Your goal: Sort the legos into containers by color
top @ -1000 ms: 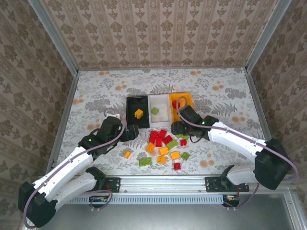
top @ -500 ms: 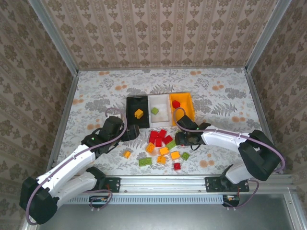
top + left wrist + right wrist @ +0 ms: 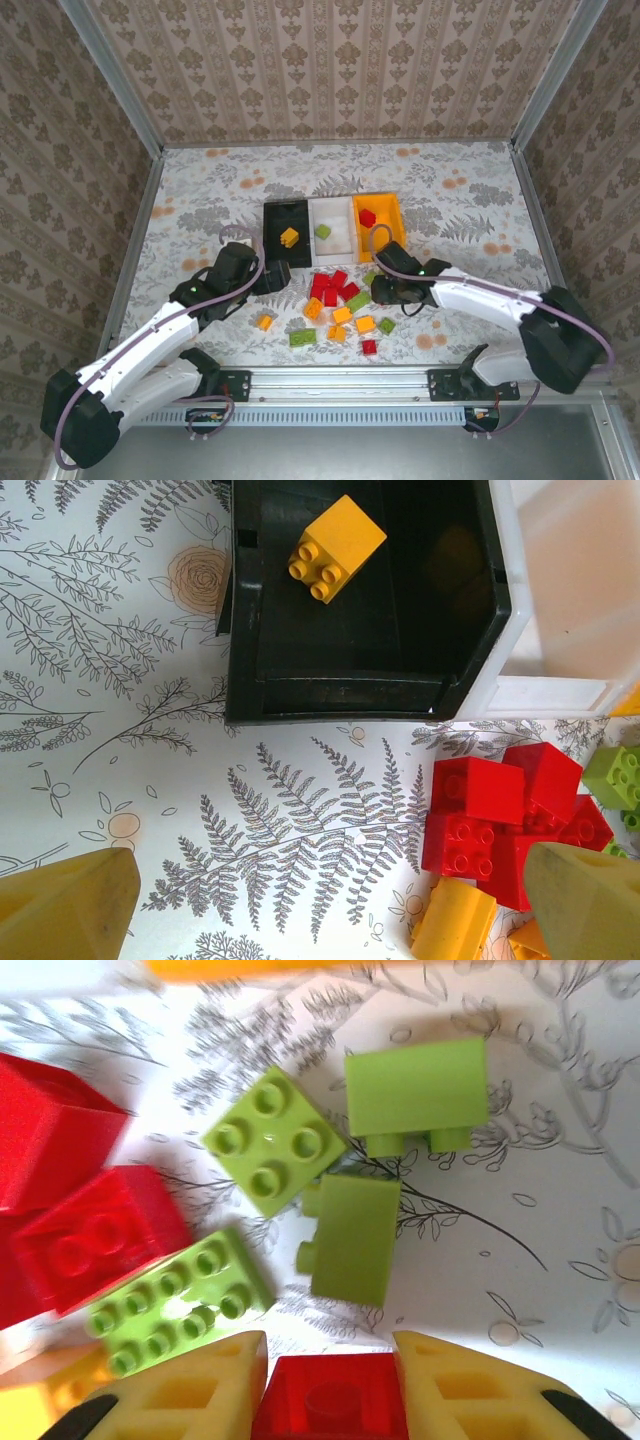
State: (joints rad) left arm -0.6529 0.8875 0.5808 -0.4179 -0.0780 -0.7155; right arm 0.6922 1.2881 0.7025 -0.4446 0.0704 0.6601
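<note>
One small red plastic brick (image 3: 330, 1405), lower centre of right wrist view | right gripper (image 3: 328, 1358) pinched on it | left gripper (image 3: 325, 875) wide open, empty | risk: shallow grip may drop brick before orange plastic bin (image 3: 394, 228), upper centre of top view

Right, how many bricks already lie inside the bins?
3. One yellow brick in the black bin, one green brick in the white bin, one red brick in the orange bin. A cable over that bin's near end may hide more.
</note>
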